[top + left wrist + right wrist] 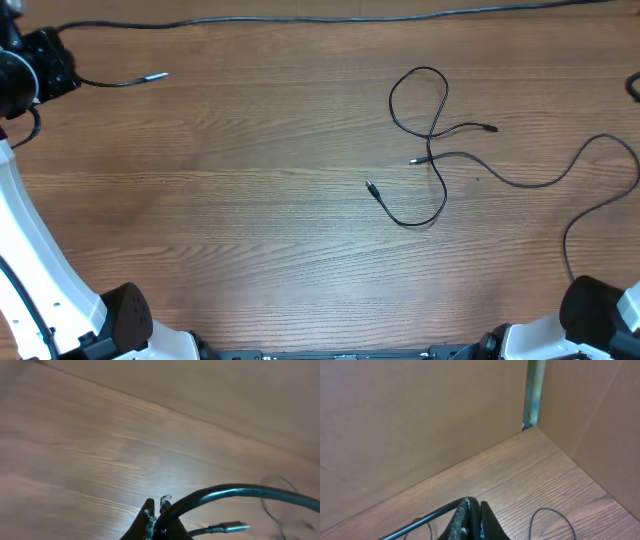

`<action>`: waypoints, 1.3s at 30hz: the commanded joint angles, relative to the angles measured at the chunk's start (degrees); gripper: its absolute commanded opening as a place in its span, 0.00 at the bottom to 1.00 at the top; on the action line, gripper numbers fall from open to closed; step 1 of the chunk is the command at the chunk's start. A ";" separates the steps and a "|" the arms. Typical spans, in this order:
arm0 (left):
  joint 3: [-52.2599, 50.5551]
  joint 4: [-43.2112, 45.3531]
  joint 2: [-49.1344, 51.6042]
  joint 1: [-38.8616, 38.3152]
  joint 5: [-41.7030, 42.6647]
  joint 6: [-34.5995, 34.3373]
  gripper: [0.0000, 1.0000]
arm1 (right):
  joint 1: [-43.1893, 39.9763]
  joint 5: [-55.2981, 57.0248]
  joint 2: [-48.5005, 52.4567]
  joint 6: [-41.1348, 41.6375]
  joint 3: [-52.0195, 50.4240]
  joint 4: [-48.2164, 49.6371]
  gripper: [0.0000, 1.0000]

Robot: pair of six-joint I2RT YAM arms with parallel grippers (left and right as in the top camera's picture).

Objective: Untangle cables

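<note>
The cables (432, 135) lie on the wooden desk (250, 200) right of centre in the overhead view. One strand makes a loop (420, 85) towards the top. Below it the strands cross, and three small plug ends stick out around the crossing. One strand (545, 183) runs on to the right edge of the frame and curves back down towards the lower right.

The left end effector (45, 65) sits in the upper left corner of the overhead view. In its own wrist view its fingers (149, 510) are pressed together. A black cord (240, 491) arcs away from them to the right, but I cannot tell whether it is pinched between them. A silver plug (160, 75) hangs in the air just right of this end effector.

The right end effector (474, 507) is also fully closed. It faces a corner of the desk bounded by cardboard walls (420, 420). A dark cord (427, 517) runs up to its fingers from the left, and whether it is gripped is unclear. A thin cable loop (547, 509) lies on the wood to its right.
</note>
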 commanded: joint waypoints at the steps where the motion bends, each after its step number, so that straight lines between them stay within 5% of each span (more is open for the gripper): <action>1: 1.01 0.50 -1.25 0.50 -13.20 -5.49 0.04 | -3.28 0.59 0.15 -0.79 0.20 0.79 0.04; 39: 1.01 -0.79 -1.29 0.48 -11.65 -3.26 0.04 | -3.76 -9.60 0.11 -0.61 0.20 0.52 0.04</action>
